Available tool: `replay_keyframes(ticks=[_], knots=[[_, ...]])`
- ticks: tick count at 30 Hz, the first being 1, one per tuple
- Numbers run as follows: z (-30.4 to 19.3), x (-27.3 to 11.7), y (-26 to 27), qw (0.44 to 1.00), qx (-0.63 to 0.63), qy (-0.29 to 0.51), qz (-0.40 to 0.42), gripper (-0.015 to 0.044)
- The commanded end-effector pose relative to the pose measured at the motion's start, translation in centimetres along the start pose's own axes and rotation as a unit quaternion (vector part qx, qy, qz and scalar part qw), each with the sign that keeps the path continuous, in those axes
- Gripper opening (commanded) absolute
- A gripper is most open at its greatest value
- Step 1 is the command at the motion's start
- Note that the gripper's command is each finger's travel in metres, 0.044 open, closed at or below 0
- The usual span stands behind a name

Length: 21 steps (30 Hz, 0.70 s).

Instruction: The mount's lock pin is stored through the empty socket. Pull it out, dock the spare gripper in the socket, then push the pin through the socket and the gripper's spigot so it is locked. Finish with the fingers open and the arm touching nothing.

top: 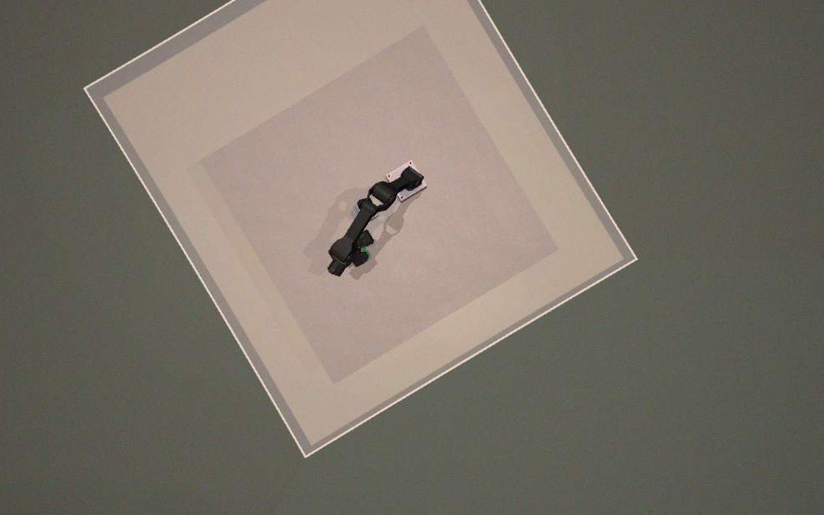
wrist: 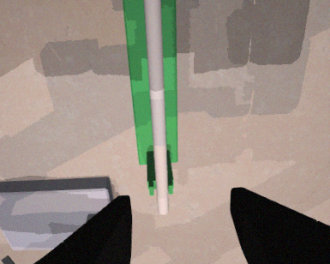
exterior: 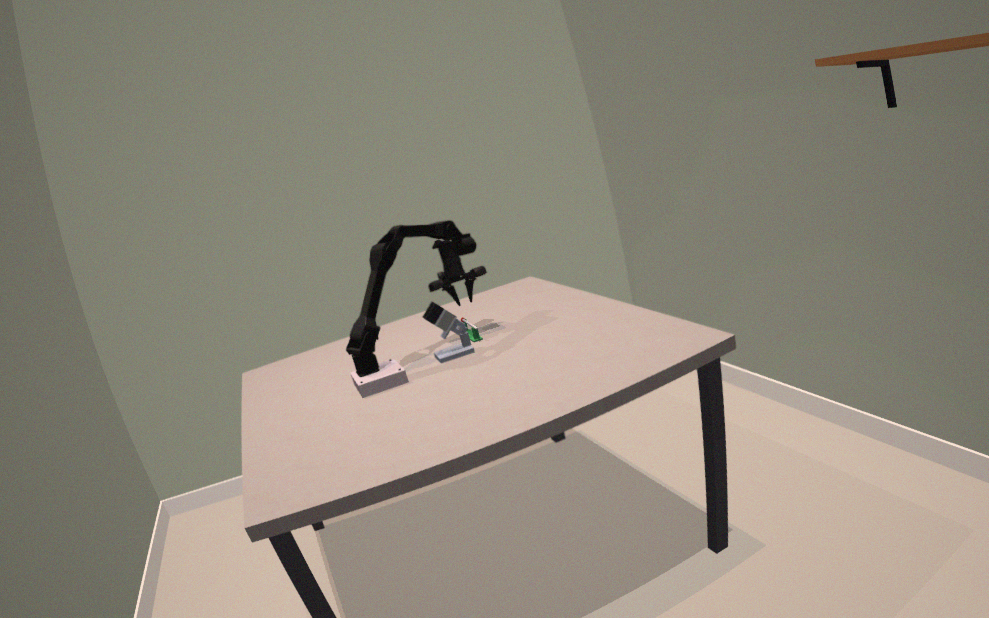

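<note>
The white lock pin point(wrist: 157, 116) lies lengthwise over the green holder point(exterior: 475, 335) point(wrist: 171, 107), outside the socket, its plain end reaching past the holder's end. A small red part point(exterior: 463, 319) shows at the pin in the exterior view. The grey mount's base point(exterior: 453, 353) point(wrist: 70, 219) stands beside the holder. The spare gripper point(exterior: 434, 312), a grey body with a black end, sits tilted at the mount's socket; how deep it sits cannot be told. My gripper point(exterior: 465, 303) point(wrist: 181, 194) is part open and empty, pointing down above the holder. The pin's end shows between its fingertips in the wrist view.
The arm's pale base plate point(top: 393, 174) point(exterior: 382, 380) is at the near side of the table point(exterior: 598, 345) from the mount. The arm arches over the mount and hides much of it in the top view. A wall shelf point(exterior: 936, 46) is far off.
</note>
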State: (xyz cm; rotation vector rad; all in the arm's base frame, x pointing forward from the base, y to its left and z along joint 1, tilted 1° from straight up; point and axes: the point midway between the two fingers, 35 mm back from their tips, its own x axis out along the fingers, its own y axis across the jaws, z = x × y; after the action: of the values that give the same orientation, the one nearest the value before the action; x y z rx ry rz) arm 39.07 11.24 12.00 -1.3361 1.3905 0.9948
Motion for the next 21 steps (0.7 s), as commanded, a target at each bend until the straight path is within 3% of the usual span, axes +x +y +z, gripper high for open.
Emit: replay_keyframes(ticks=[1,21], knots=[[0.5,2.1,0.2,1.000,-0.003,-0.001,0.005,0.0180],[1.4,6.2,0.3,1.000,-0.003,-0.001,0.005,0.0180]])
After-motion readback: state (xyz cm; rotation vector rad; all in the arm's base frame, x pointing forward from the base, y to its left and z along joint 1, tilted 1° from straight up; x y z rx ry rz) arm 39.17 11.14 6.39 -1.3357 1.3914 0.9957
